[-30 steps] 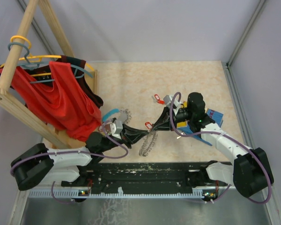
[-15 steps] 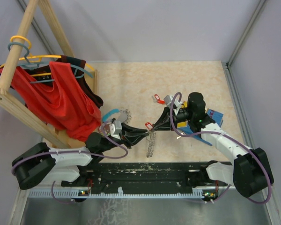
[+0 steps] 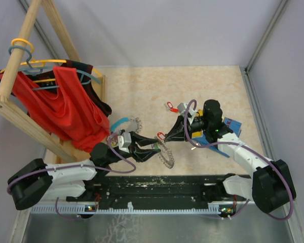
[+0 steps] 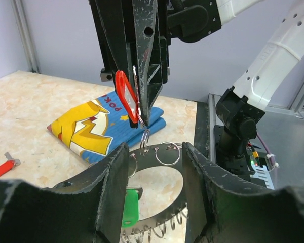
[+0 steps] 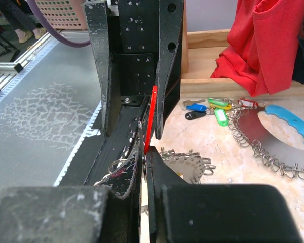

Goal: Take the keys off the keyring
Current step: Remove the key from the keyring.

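Observation:
The keyring (image 4: 192, 153), a grey metal ring fringed with silver loops, hangs by one loop from a red-tagged key (image 4: 126, 96). My right gripper (image 5: 146, 152) is shut on that red tag (image 5: 152, 114); from above it (image 3: 163, 136) meets the keyring (image 3: 166, 154) near the table's middle. My left gripper (image 4: 154, 152) stands open, its fingers (image 4: 111, 182) on either side of the ring's near part, with a green-tagged key (image 4: 129, 207) by the left finger. From above, the left gripper (image 3: 152, 147) lies just left of the ring.
A red-tagged key (image 3: 168, 105) lies loose beyond the grippers. Blue, black and green tagged keys (image 5: 207, 109) lie by a second looped ring with a blue handle (image 3: 125, 123). A blue and yellow cloth (image 4: 101, 126) lies right, and a wooden rack with red clothes (image 3: 55, 106) stands left.
My left gripper has opened and let go of the keyring, drawing back slightly to the left. The ring has swung and now hangs from the red-tagged key in the right gripper, which stayed put.

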Tool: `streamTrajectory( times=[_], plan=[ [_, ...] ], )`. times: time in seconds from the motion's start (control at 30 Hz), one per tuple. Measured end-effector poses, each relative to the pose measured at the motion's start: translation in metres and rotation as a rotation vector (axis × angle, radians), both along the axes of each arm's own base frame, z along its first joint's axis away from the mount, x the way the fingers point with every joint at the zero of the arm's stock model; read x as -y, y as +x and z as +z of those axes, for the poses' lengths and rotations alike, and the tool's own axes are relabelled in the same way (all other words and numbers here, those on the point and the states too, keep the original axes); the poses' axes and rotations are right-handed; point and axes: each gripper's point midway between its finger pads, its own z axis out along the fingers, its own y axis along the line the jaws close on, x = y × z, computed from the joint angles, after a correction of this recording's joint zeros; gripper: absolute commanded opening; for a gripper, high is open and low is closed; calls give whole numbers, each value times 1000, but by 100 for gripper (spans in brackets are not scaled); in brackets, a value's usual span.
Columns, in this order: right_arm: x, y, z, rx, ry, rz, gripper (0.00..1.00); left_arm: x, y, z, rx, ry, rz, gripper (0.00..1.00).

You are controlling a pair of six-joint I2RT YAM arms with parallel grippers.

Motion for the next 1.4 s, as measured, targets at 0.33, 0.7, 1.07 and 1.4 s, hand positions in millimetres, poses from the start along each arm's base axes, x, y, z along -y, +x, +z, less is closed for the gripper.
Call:
streamTrajectory(
  times=[0.33, 0.7, 1.07, 1.4],
  plan=[
    [0, 0, 0, 0, 0, 3, 0, 7, 6, -5, -78, 39, 7, 43],
    [0, -1, 0, -1, 0, 3, 0, 13, 9, -3, -146, 70, 7, 33],
    [0, -1, 0, -1, 0, 3, 0, 17, 11, -7, -155, 104, 18, 27],
    [0, -1, 0, -1, 0, 3, 0, 18, 13, -9, -149, 116, 21, 6]
  ],
)
